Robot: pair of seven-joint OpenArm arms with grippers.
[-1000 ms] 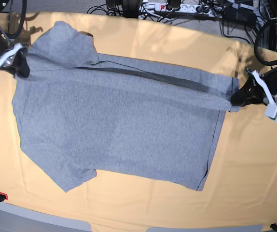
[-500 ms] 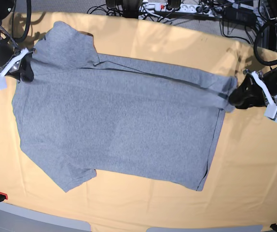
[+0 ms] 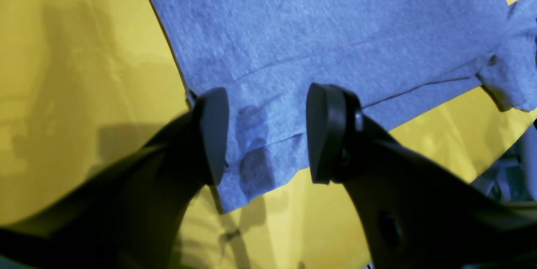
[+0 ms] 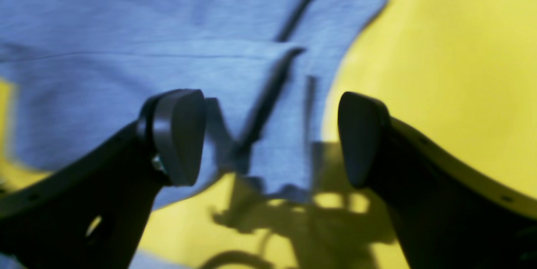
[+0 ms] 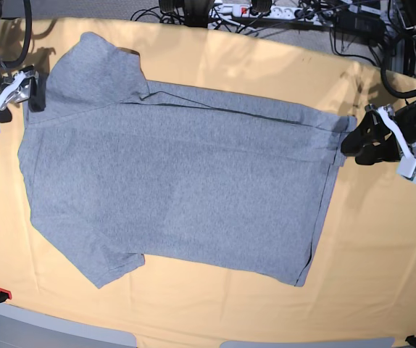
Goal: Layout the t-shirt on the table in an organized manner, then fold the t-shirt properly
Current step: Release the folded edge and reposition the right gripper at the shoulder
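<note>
Grey cotton t-shirt (image 5: 179, 196) lies spread plain side up across the yellow-clothed table (image 5: 382, 246), one long edge folded over.
Both grippers stand with jaws apart and empty, the left gripper (image 3: 266, 134) over a hem corner, the right gripper (image 4: 268, 139) at the shoulder end. Soft, light and limp, the fabric should lift best pinched at corners and seams.
</note>
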